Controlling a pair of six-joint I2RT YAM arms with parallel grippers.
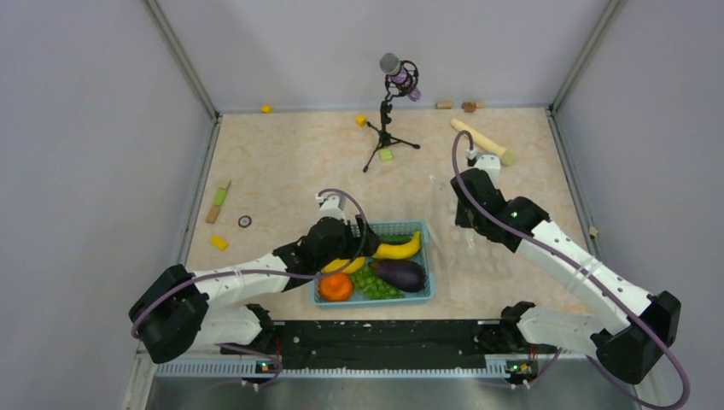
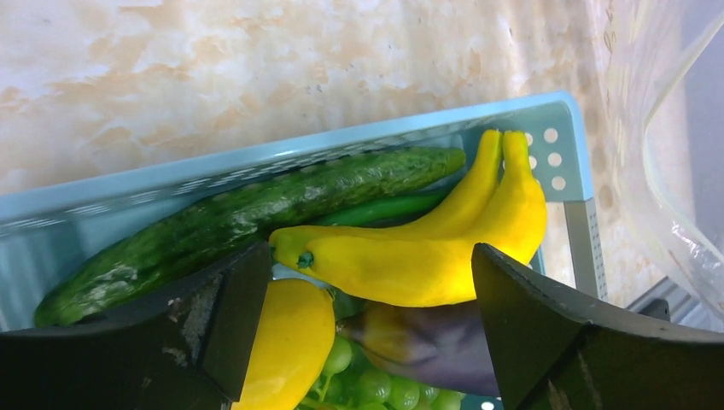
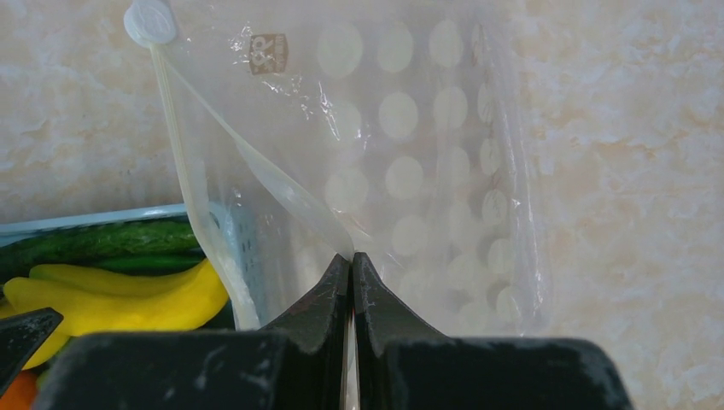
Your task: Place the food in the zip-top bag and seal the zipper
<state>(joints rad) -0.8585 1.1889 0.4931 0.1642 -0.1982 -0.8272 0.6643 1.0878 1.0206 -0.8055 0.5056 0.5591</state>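
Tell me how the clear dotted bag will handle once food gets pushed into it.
The zip-top bag is probably floppy: its thin film wrinkles and folds where the right end effector pinches its edge. It likely weighs little, being see-through film. Its mouth may sag or shift when pushed, since the zipper bends loosely.

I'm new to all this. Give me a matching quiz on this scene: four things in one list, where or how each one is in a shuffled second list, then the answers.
Things:
1. long green cucumber
2. round orange fruit
3. clear dotted plastic bag
4. left gripper

Places or states:
A. pinched by the shut right gripper
B. open, over the yellow banana
C. near left corner of the light blue plastic basket
D. along that basket's far wall

Pairs: 1-D, 2-C, 3-A, 4-B
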